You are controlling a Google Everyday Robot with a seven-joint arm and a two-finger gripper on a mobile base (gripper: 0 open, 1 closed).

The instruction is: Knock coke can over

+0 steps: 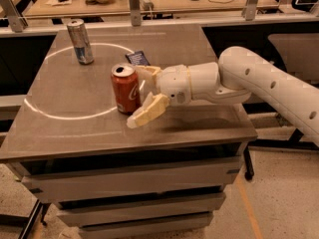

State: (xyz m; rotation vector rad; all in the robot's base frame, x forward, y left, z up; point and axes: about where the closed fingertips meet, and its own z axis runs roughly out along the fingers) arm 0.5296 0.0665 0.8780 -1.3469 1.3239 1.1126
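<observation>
I have the short red aluminium coke can with white script and a silver top [124, 89] standing upright on the grey metal tabletop [199, 121], on the front right edge of the white ring marked on the tabletop [60, 114], so the knock itself is not done yet. The approach looks finished. The white arm's cream-fingered gripper [136, 97] sits at the can's right side, low over the tabletop. Its jaws are spread wide and hold nothing, one finger behind the can's upper edge and the other by its base. I cannot tell whether either finger touches it. I judge that what comes next is closing the jaws around the can. The taller silver-and-blue can [79, 41] stands well apart at the back left. A small dark blue packet [138, 58] lies just behind the gripper.
</observation>
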